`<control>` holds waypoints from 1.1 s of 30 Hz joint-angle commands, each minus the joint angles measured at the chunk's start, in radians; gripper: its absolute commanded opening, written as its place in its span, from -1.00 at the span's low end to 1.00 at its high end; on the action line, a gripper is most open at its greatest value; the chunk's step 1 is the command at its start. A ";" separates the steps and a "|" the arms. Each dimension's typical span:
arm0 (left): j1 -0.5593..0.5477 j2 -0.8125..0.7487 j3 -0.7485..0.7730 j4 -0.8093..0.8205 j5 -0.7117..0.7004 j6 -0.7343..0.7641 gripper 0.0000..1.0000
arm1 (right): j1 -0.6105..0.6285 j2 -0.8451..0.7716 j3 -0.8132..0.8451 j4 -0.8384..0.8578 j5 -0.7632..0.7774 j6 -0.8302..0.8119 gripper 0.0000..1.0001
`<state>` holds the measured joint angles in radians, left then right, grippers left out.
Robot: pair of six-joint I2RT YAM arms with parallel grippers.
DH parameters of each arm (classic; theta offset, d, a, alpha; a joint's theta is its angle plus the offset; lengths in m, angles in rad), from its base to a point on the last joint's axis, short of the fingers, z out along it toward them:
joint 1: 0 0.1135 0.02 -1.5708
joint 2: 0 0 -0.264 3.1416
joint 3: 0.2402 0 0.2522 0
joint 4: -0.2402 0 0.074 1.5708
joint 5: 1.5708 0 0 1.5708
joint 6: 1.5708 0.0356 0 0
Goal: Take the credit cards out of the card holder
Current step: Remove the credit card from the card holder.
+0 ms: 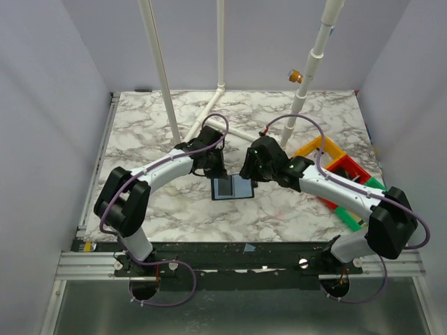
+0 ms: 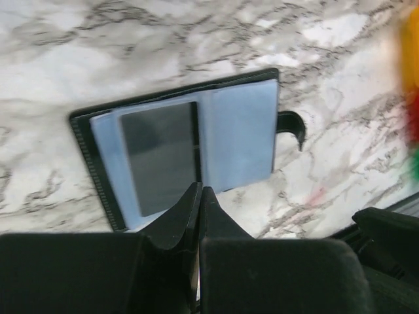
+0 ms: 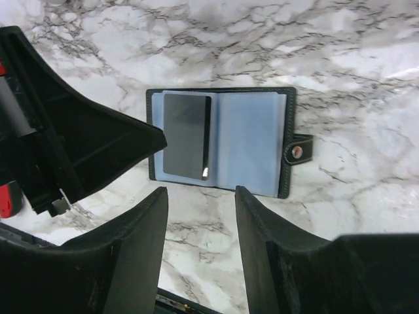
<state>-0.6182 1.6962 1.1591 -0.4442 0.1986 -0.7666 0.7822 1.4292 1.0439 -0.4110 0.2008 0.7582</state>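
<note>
Card holder (image 1: 232, 187) lies open and flat on the marble desk (image 1: 154, 125), near the middle, between the two arm heads. Its black cover faces down and its pale blue sleeves face up. One credit card (image 3: 186, 136) is seated in a sleeve on one half and reads dark grey under the plastic. The other half shows only a pale sleeve (image 3: 249, 147); whether it holds further cards cannot be told. A snap tab (image 3: 298, 152) projects from the outer edge of that half.

Left claw (image 2: 200, 191) has its fingers together, with the tips over the holder's edge at the fold line, beside the card. Contact with the sleeve cannot be confirmed.

Right claw (image 3: 200, 193) has its fingers apart and hangs over bare desk just beside the holder's long edge, gripping nothing.

Yellow, red and green bins (image 1: 342, 167) sit at the desk's right side, well apart from the holder.
</note>
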 commanded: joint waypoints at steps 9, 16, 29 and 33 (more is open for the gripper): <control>0.060 -0.013 -0.097 0.011 -0.027 0.057 -1.00 | -0.060 0.227 0.022 0.194 -0.285 -0.003 -0.03; 0.066 0.024 -0.095 0.024 -0.029 0.063 -1.00 | -0.077 0.298 0.028 0.234 -0.349 0.011 -0.04; 0.068 0.067 -0.075 0.033 -0.014 0.072 -1.00 | -0.084 0.350 0.023 0.254 -0.365 0.017 -0.05; 0.065 0.076 -0.068 0.034 -0.005 0.070 -1.00 | -0.095 0.346 0.002 0.269 -0.372 0.020 -0.06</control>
<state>-0.5556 1.7477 1.0676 -0.4267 0.1837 -0.7105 0.7010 1.7672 1.0500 -0.1761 -0.1474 0.7673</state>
